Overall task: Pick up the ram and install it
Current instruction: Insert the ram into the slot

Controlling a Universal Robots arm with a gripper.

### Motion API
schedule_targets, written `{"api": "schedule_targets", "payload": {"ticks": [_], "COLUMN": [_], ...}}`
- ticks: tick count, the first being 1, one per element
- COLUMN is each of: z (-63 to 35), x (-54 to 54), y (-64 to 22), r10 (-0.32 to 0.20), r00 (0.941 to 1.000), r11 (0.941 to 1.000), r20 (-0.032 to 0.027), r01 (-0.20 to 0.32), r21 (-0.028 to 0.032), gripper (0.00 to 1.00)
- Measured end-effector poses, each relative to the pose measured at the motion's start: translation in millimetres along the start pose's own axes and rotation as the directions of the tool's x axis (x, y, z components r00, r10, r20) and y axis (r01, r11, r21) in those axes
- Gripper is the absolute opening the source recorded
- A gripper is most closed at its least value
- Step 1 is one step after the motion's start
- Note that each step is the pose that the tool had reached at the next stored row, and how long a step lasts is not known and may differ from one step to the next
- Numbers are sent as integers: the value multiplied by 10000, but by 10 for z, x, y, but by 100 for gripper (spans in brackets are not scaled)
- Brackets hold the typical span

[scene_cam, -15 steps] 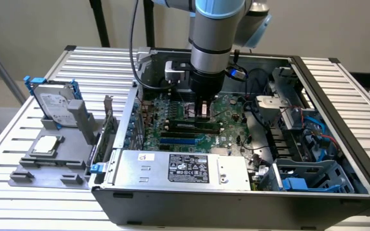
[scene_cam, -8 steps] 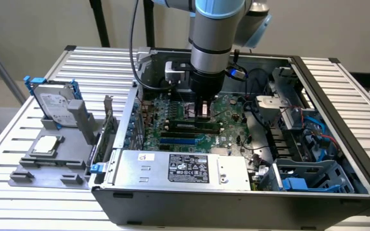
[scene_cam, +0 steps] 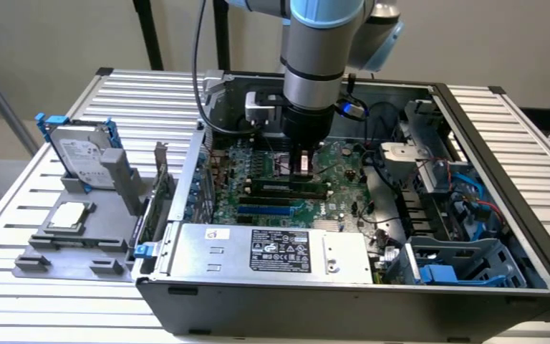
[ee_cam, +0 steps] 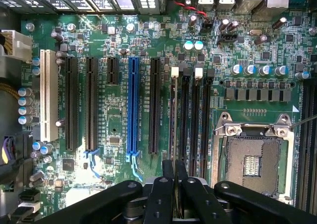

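Note:
My gripper (scene_cam: 303,170) reaches down into the open computer case (scene_cam: 504,179), low over the black memory slots (scene_cam: 285,189) of the green motherboard (ee_cam: 119,135). In the wrist view my gripper (ee_cam: 174,173) has its two black fingers (ee_cam: 162,194) drawn close together on a thin edge. That edge is the ram (ee_cam: 174,125), seen edge-on. It runs away from the fingers in line with the memory slot that ends in a white latch (ee_cam: 174,71). Whether the ram is touching the slot or hanging just above it I cannot tell.
A blue card slot (ee_cam: 132,105) and black card slots lie beside the memory slots, the processor socket (ee_cam: 252,164) on the other side. A power supply (scene_cam: 275,251) fills the case front. Outside, at the exterior view's left, a grey holder (scene_cam: 74,247) carries a hard drive (scene_cam: 79,154) and an upright card (scene_cam: 160,179).

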State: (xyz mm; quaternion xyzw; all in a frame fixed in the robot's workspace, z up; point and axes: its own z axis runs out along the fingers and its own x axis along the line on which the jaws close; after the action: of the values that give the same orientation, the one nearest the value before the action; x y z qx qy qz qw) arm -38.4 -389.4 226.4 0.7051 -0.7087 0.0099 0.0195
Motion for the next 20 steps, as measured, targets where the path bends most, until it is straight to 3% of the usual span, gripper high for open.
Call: {"api": "schedule_targets", "payload": {"ticks": [13, 15, 16, 20], "z": [20, 20, 15, -98], "x": [-1, -1, -1, 4], "y": [0, 0, 0, 6], "r10": [85, 85, 85, 85], "r00": [10000, 10000, 10000, 10000], "r11": [10000, 10000, 10000, 10000], "r20": [1, 1, 2, 4], "r01": [-85, -85, -85, -85], "r21": [-3, -3, -3, -3], "gripper": [15, 28, 28, 28]}}
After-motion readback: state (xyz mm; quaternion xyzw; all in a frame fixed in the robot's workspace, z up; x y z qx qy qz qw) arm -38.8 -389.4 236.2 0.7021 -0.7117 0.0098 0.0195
